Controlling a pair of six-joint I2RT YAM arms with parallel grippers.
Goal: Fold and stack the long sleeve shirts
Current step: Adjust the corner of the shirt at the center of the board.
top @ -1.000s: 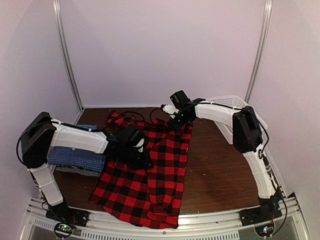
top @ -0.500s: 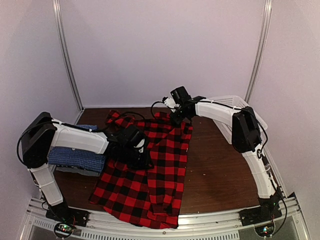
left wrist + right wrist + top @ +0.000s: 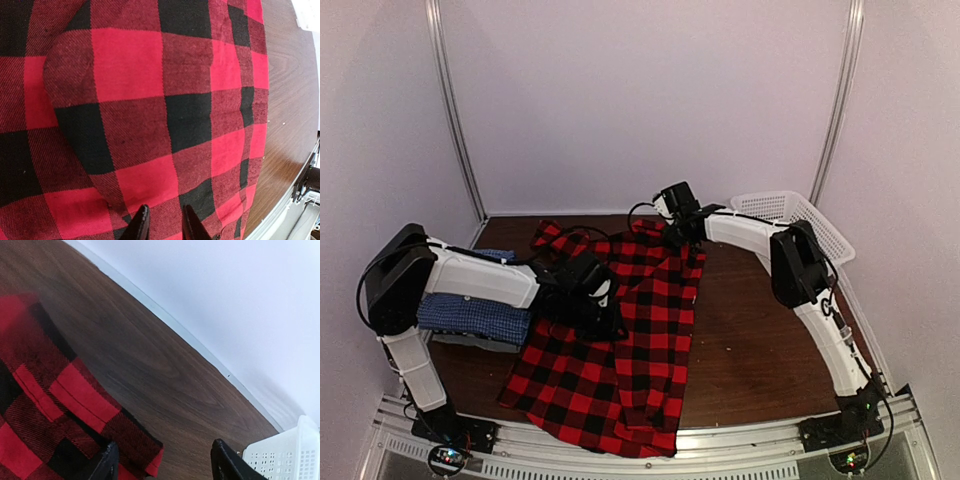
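The blue checked shirt (image 3: 470, 318) lies folded at the left edge of the table (image 3: 750, 350), on top of what looks like a grey shirt (image 3: 470, 343), so the stack seems begun with two. The plaid shirt (image 3: 620, 360) is the one in hand: it lies spread long in the middle of the table, not yet a compact fold and not stacked. The left gripper (image 3: 162, 227) has its jaws drawn narrow on a raised fold near the shirt's middle. The right gripper (image 3: 162, 462) hovers over the far right corner, jaws released and holding nothing. Folding this shirt and stacking it look to be what remains
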